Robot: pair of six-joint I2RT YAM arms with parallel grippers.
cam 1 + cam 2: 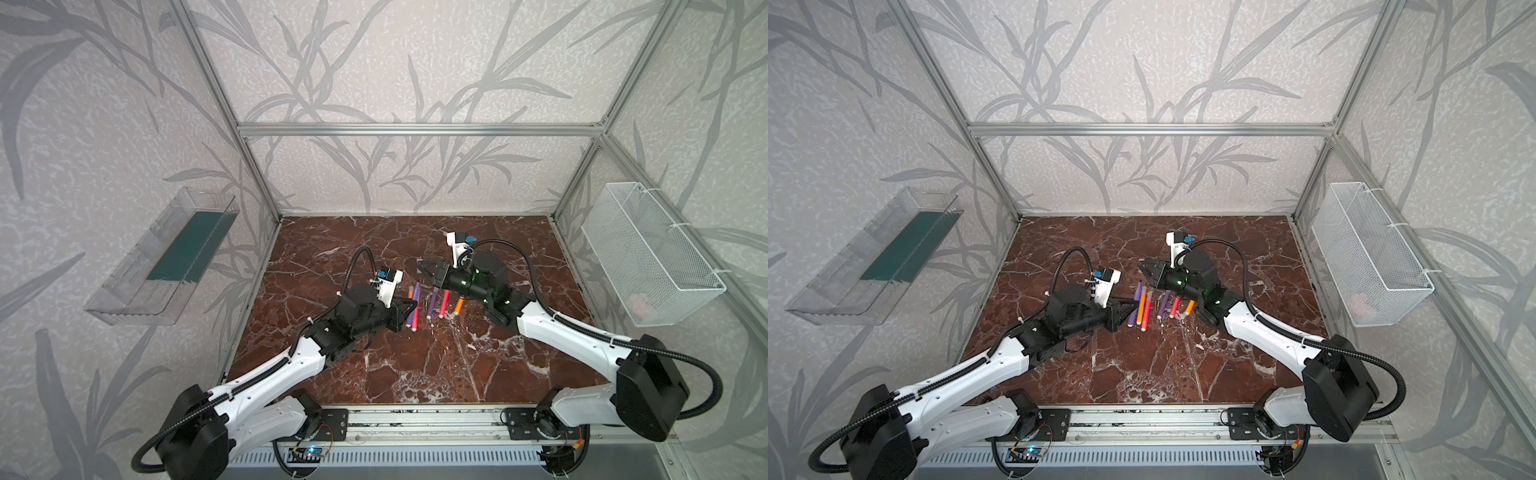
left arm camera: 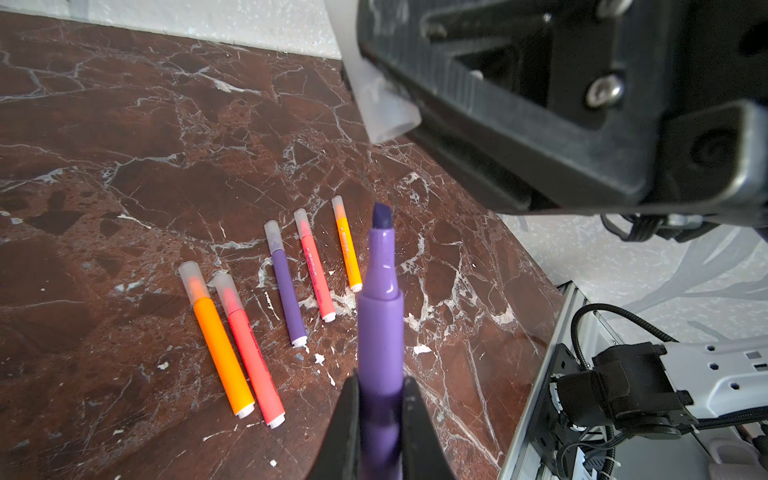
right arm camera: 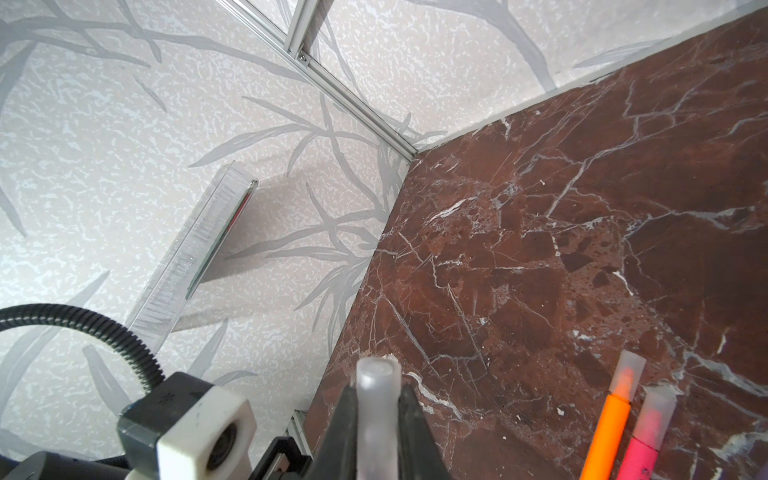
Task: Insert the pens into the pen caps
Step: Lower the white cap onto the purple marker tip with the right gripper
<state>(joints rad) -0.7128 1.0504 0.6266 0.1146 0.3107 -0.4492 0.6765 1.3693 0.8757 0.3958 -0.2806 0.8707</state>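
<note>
My left gripper (image 2: 380,386) is shut on an uncapped purple pen (image 2: 380,324), whose dark tip points toward the right gripper's black body. My right gripper (image 3: 378,392) is shut on a translucent pen cap (image 3: 378,374), which also shows beside that black body as the pen cap (image 2: 384,112). Five capped pens lie in a row on the marble: orange (image 2: 218,345), pink-red (image 2: 253,357), purple (image 2: 286,291), pink-red (image 2: 316,270) and orange (image 2: 348,249). In both top views the left gripper (image 1: 409,307) and right gripper (image 1: 420,262) hover over this row, a short gap apart.
A clear plastic tray (image 1: 166,257) hangs on the left wall and a white wire basket (image 1: 648,253) on the right wall. An aluminium rail (image 1: 415,419) with both arm bases runs along the table's front edge. Frame posts stand at the back corners.
</note>
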